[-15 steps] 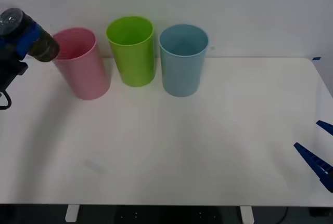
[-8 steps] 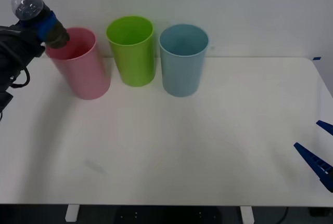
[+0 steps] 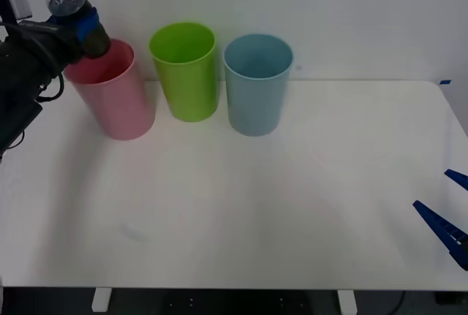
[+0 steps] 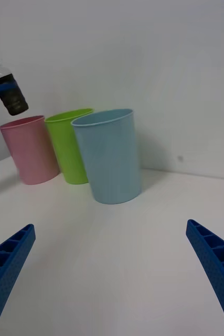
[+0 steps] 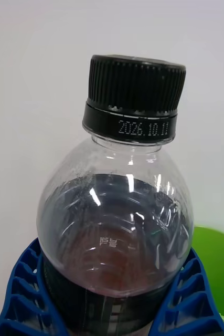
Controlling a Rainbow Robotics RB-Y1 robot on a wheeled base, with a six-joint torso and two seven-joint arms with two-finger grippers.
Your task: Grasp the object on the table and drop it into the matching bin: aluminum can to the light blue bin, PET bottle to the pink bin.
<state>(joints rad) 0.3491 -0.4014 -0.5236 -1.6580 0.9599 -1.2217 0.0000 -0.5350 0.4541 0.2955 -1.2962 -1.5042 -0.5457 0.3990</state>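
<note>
Since a second ago the bottle (image 3: 73, 9) has swung from lying nearly sideways at the far left edge of the front view to standing close to upright, cap up and tipped a bit to the left, and it's slid right so its dark bottom end now hangs over the back-left part of the pink bin's (image 3: 117, 107) rim in the upper left of the frame. So the carry looks basically done and we're at the drop step. The left gripper (image 3: 82, 28) is clamped round the bottle's middle; in the left wrist view you can see the blue ribbed fingers (image 5: 25, 294) hugging both sides of the dark body, with the black cap (image 5: 134, 97) sticking up above. From the right wrist view the bottle (image 4: 8, 92) sits above the pink bin (image 4: 30, 149) in the upper left, clear of the rim, though I can't tell how well centred it is over the opening. My guess is it wants a touch more travel toward the middle before letting go, or it could clip the rim. Next along to the right are the green bin (image 3: 185, 74) and the light blue bin (image 3: 256, 85), both untouched on the white table (image 3: 292, 205). Right gripper (image 3: 447, 213) is parked at the lower right edge, fingers spread apart, holding nothing.
</note>
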